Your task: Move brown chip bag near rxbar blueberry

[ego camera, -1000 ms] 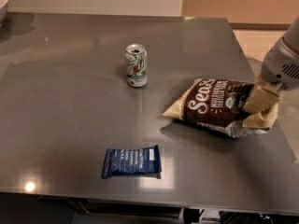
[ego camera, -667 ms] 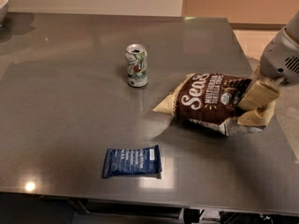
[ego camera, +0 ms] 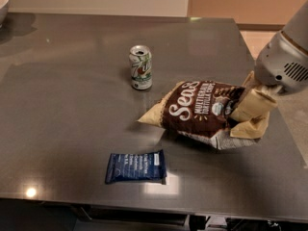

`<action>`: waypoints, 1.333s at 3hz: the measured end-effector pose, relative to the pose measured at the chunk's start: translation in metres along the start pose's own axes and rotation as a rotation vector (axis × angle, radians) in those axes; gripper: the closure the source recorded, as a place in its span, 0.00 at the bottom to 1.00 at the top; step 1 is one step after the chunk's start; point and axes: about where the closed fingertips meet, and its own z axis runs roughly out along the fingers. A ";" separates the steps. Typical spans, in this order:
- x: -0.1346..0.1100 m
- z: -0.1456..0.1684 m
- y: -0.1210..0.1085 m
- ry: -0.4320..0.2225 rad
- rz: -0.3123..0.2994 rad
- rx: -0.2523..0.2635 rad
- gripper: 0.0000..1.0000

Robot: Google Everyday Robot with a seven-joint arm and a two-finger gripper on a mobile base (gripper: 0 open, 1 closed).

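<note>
Bag [ego camera: 202,110] is held right of centre above the table [ego camera: 62,119], printed face up, with the big white script readable along its dark-brown middle. Its left cream end points toward the middle of the table and looks slightly raised, with a dark shadow under it. Its right cream end is crumpled and bunched together.

The tool [ego camera: 255,107] is at that right end, close to the table's right edge, and is clamped on the crumpled end of the bag. The grey arm [ego camera: 284,61] carrying it comes in from the upper right and is cut off by the edge of the view.

The bar [ego camera: 136,166] lies flat near the table's front edge, in front of the bag's left end and a little to the left. The two do not touch, and bare table shows between them. The bar's long side runs roughly along the front edge, and faint white text shows on its navy wrapper.

A green-and-white can [ego camera: 141,67] stands upright behind the bag's left end, farther back on the table and apart from the bag. Two bright reflections show on the table near the front edge, one far left and one just beside the bar's right end.
</note>
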 end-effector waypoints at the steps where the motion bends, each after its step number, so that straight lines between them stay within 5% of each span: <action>1: -0.008 0.010 0.017 -0.005 -0.037 -0.039 0.84; 4: -0.018 0.020 0.023 -0.023 -0.067 -0.047 0.13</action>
